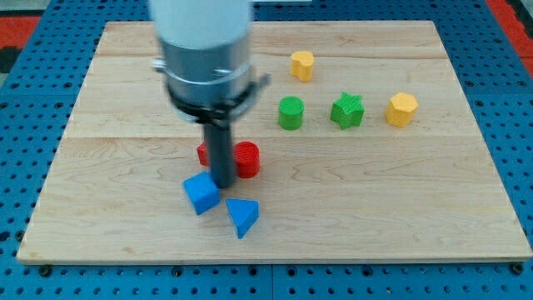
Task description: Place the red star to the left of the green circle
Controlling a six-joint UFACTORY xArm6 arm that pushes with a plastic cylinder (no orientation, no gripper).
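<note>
From where I stood, the job looked barely begun. The green circle (290,112) sat in the upper middle of the frame on the wooden worktop (400,208), with clear board to its left, and no red block had reached that spot. Both red pieces lay lower down, near the centre: a red block (247,159) showing on the right of the rod, and a sliver of another red block (202,153) peeking out on the rod's left. I could not tell which was the star; the rod covered too much of them, and the visible one looked rounded.

My tip (222,184), as the rig calls it, stood just below the red pieces, touching or nearly touching the blue cube (201,193), with a blue triangular block (242,217) a little further to the lower right. The end effector was a bare rod with nothing to clench or release.

What remained, I judged, was the whole push: up and rightward toward the green circle's left side. A green star (347,110) and two yellow blocks (301,65) (401,109) stood well clear. The arm's housing was blurred and cut off at the top.
</note>
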